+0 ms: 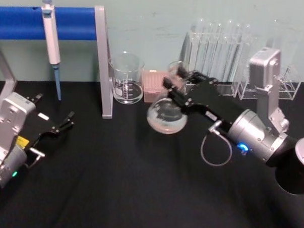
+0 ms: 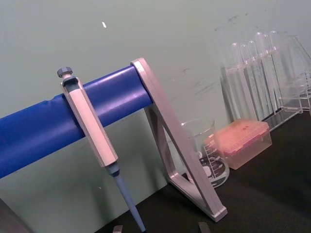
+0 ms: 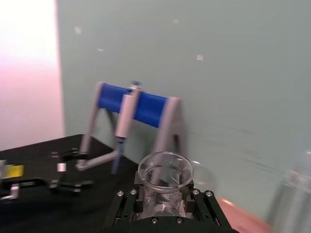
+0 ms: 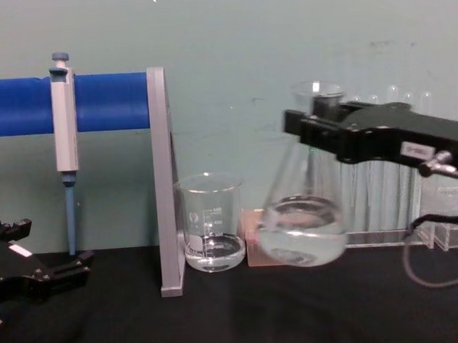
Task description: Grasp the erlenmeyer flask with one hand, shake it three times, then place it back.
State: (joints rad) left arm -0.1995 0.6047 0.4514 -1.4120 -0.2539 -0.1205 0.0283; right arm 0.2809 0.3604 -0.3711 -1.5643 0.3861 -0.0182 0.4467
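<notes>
In the head view the right gripper [image 1: 177,80] is clamped on the neck of the erlenmeyer flask [image 1: 166,117], which tilts beside the pink box [image 1: 154,87] and near the beaker [image 1: 127,78]; the left gripper [image 1: 67,121] hovers far left above the table [image 1: 139,184], fingers apart. In the right wrist view the jaws pinch the neck below the flask's rim. In the chest view the flask holds clear liquid

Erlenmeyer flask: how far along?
Grasp done: the right gripper is shut on the erlenmeyer flask, at its neck, holding it tilted, apparently lifted. Shaking seems in hand; the count cannot be told. Placing it back remains. The left gripper is parked, open, at the table's left.
</notes>
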